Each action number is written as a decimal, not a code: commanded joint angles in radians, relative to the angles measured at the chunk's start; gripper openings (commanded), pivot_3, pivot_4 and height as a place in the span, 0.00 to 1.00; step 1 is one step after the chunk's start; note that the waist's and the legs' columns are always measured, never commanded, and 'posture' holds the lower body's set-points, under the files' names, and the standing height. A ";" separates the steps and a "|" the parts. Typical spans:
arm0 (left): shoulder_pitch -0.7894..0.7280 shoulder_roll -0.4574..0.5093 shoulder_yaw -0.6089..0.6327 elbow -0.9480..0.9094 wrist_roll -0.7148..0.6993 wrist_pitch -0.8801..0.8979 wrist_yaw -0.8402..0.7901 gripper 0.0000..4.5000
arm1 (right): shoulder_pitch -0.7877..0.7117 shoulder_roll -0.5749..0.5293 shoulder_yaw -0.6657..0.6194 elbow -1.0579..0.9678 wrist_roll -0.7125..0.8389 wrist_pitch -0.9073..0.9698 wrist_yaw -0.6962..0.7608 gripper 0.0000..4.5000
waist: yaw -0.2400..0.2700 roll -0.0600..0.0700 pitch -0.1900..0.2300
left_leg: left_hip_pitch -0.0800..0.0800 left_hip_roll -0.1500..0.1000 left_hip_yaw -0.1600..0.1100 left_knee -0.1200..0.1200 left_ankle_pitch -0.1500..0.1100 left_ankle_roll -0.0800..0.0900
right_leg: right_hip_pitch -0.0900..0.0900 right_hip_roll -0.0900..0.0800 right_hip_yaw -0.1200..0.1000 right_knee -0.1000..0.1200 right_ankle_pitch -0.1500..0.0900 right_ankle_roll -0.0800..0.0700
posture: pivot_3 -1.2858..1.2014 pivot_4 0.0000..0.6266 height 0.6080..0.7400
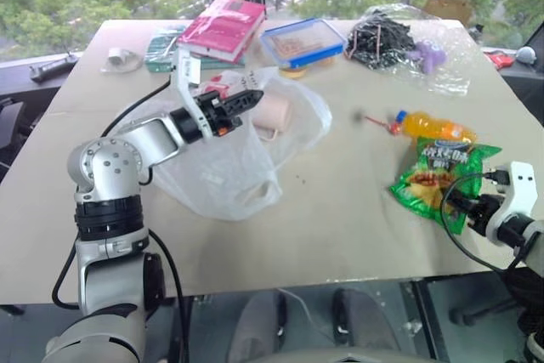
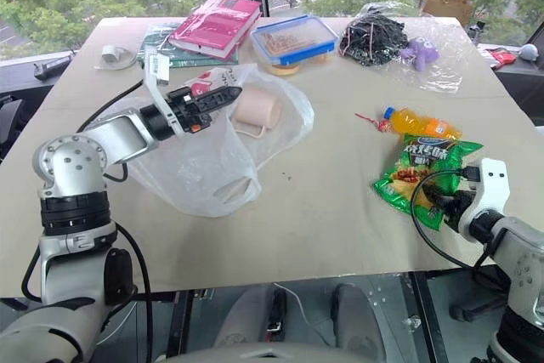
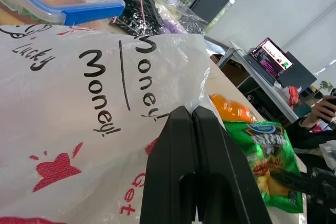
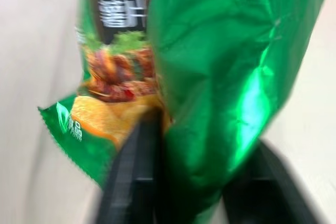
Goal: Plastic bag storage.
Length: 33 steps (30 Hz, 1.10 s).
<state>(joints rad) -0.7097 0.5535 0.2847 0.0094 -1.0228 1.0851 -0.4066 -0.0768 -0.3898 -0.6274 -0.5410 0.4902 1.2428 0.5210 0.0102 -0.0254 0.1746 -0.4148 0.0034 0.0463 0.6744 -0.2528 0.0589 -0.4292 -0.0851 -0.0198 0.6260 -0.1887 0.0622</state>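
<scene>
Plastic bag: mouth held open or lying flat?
Held open. The left pincer, shut on the plastic bag, lifts its upper edge off the table, and a pink mug shows inside through the film.

Your left arm reaches up and forward over the middle-left of the table, elbow bent, forearm angled toward the right. Its left gripper (image 1: 248, 98) points level, fingers pressed together on a thin fold of the plastic bag (image 1: 229, 176). Your right arm sits low at the near right edge. The right gripper (image 2: 439, 206) points forward and slightly down, its fingers (image 4: 134, 166) closed on the snack packet (image 4: 210, 77).
</scene>
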 commanded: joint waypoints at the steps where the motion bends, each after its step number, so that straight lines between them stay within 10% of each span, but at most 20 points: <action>1: -0.015 0.014 0.033 -0.037 -0.011 0.001 -0.004 0.00 | 0.007 0.010 -0.046 -0.097 0.117 -0.077 0.050 0.01 | 0.000 0.000 0.000 | 0.000 0.000 0.000 0.000 0.000 0.000 | 0.000 0.000 0.000 0.000 0.000 0.000 | 0.52 0.24 1.00; 13: -0.062 0.049 0.037 -0.018 -0.001 0.014 -0.048 0.00 | -0.287 0.112 0.300 -0.169 0.552 -0.012 -0.029 0.01 | -0.016 0.000 0.000 | 0.000 0.001 -0.001 0.000 0.000 -0.001 | 0.000 0.000 -0.001 0.001 0.000 0.000 | 0.52 0.24 1.00; 33: -0.005 0.360 0.086 -0.104 -0.143 0.243 -0.282 0.00 | -0.694 0.107 0.869 0.629 0.063 -0.577 0.409 0.01 | -0.026 0.000 0.001 | -0.001 0.000 -0.001 0.000 0.001 -0.001 | -0.002 0.000 -0.001 0.001 0.000 0.000 | 0.52 0.24 1.00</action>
<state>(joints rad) -0.7108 0.8753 0.3464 -0.0594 -1.1403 1.3070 -0.6549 -0.7423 -0.2847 0.2373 0.0696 0.5745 0.7242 0.8794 -0.0155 -0.0253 0.1753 -0.4161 0.0039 0.0455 0.6747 -0.2522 0.0576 -0.4312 -0.0849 -0.0210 0.6266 -0.1886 0.0621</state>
